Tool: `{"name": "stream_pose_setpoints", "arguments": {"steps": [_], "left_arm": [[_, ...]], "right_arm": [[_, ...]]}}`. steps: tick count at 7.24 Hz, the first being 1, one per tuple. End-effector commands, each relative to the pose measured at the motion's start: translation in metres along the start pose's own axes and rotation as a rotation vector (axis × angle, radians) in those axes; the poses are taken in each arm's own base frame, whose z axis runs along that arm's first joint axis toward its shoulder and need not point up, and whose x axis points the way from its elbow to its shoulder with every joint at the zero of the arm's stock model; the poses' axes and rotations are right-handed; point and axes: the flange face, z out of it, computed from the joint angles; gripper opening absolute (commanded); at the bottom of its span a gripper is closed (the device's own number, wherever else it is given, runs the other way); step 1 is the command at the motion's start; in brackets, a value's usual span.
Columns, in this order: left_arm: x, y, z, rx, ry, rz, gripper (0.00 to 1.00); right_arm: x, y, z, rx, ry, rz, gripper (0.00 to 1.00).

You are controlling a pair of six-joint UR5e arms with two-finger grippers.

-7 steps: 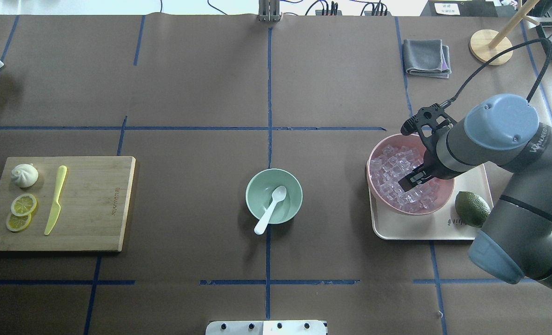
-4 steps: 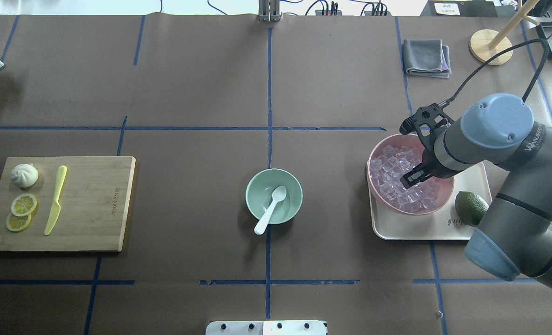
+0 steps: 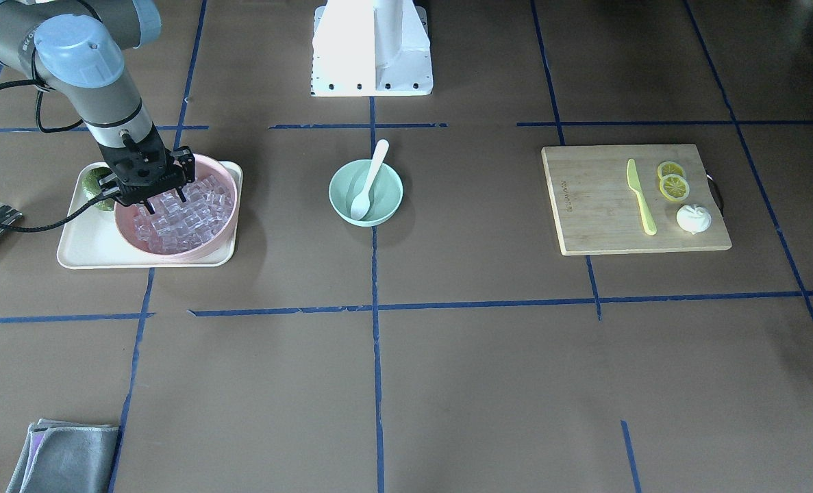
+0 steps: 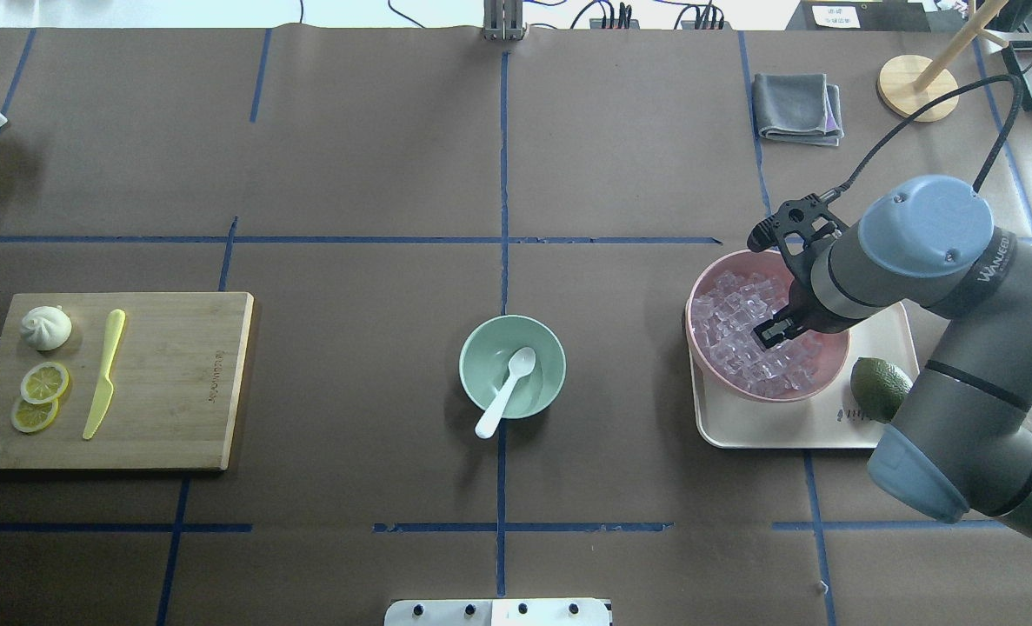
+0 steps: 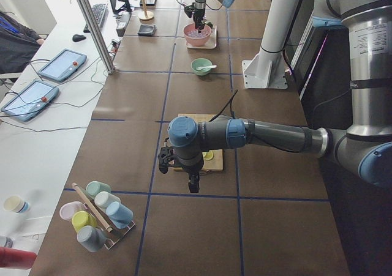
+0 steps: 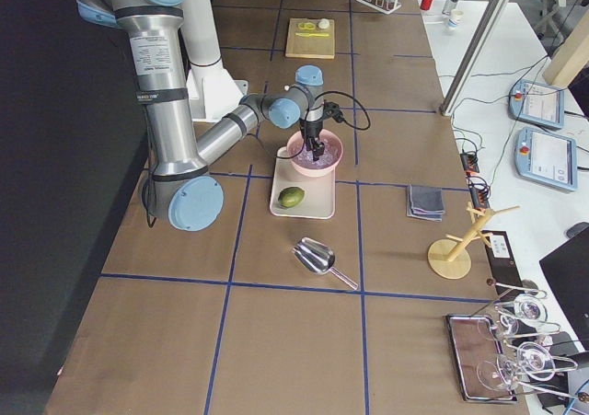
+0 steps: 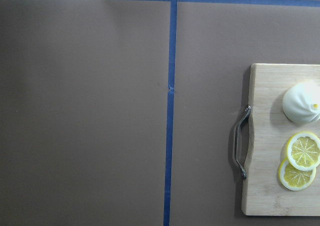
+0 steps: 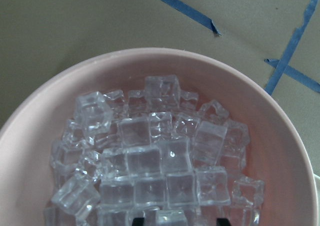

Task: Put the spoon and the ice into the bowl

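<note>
Right gripper's fingers [image 8: 140, 221] mostly out of frame

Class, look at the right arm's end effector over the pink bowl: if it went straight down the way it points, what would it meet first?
Most likely the ice cubes piled in the pink bowl. The right end effector points down into that pile, its fingertips already at or among the cubes; exact depth is unclear.

Spoon [image 4: 505, 381] in bowl [image 4: 482, 347], table centre; cutting board [image 4: 176, 382] left; ice bowl [image 4: 707, 287] on tray [image 4: 794, 430] right.

right arm [image 4: 994, 261]: "WANJEE…" partly readable | cutting board [image 4: 212, 376]: engraving illegible
</note>
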Motion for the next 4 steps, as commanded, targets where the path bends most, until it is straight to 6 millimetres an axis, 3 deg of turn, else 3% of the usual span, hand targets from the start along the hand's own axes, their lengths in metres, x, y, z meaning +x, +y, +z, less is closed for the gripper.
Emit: {"name": "stream_pose_setpoints", "arguments": {"steps": [1,3,4], "left_arm": [[0.002,0.0,-0.002,0.003,0.001,0.003,1.0],[0.002,0.0,-0.002,0.004,0.001,0.004,1.0],[0.004,0.0,-0.004,0.007,0.001,0.007,1.0]], "right_arm": [[0.002,0.001,0.007,-0.017,0.002,0.019,0.07],[0.0,-0.002,-0.002,-0.011,-0.025,0.023,0.01],[0.0,-0.012,-0.02,0.005,-0.053,0.042,0.0]]}}
